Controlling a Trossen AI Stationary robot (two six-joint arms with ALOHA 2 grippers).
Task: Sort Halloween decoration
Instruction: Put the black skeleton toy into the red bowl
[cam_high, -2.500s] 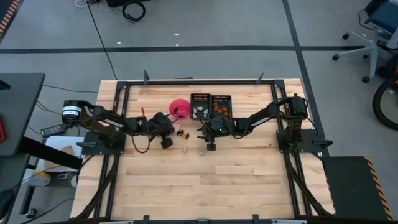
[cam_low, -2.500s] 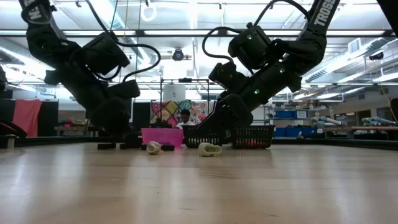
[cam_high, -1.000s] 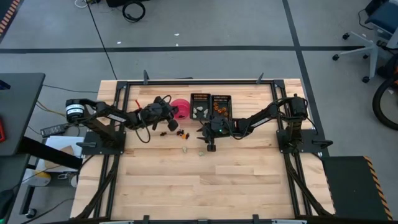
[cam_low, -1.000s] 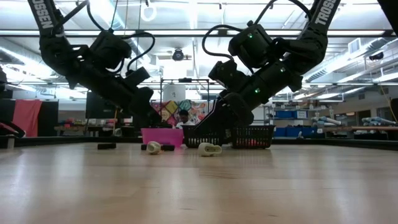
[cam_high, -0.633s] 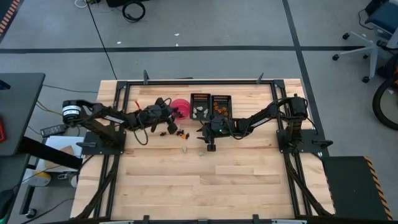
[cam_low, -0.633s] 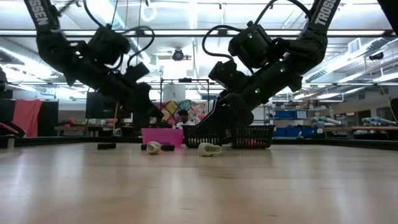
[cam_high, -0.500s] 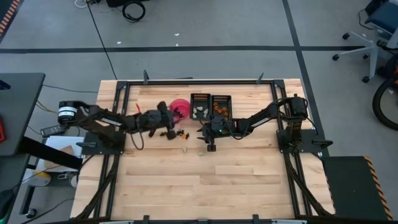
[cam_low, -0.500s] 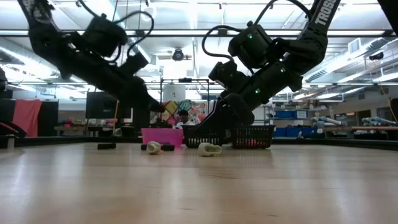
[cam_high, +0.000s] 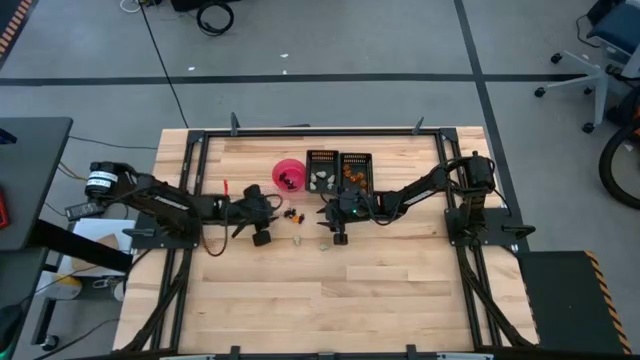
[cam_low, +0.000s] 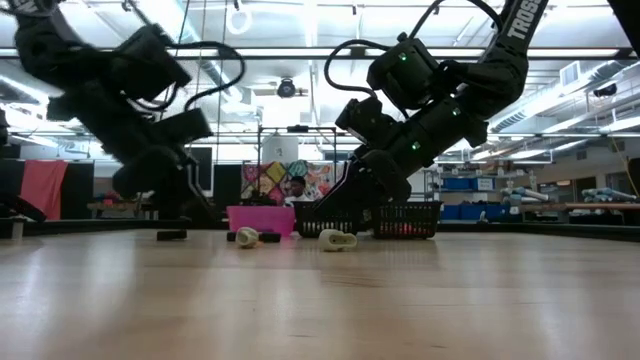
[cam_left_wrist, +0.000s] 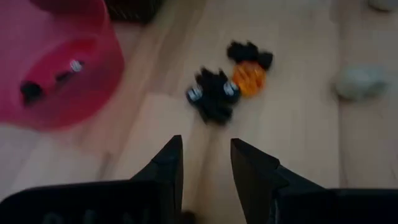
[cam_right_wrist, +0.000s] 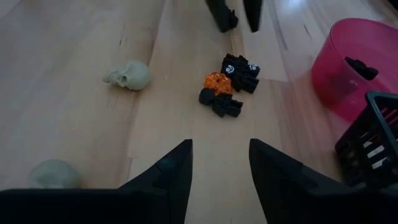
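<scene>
Two grippers face each other over the wooden table: left gripper (cam_left_wrist: 205, 163) released and empty, right gripper (cam_right_wrist: 219, 163) likewise spread. Between them lie black trinkets (cam_right_wrist: 239, 71), one orange piece (cam_right_wrist: 217, 82) and pale skulls (cam_right_wrist: 128, 75); beyond, the pink round bowl (cam_high: 288, 173) holds dark pieces.

Pink bowl (cam_high: 289, 173) beside two black trays (cam_high: 322, 171) (cam_high: 356, 170) — wooden table (cam_high: 330, 300)

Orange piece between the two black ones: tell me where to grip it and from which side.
Grip the orange piece across its round body, coming straight down from above. Black pieces crowd both sides, so line the fingers up along the free axis. The open left gripper is already near; the small cluster leaves little room, so expect contact.
</scene>
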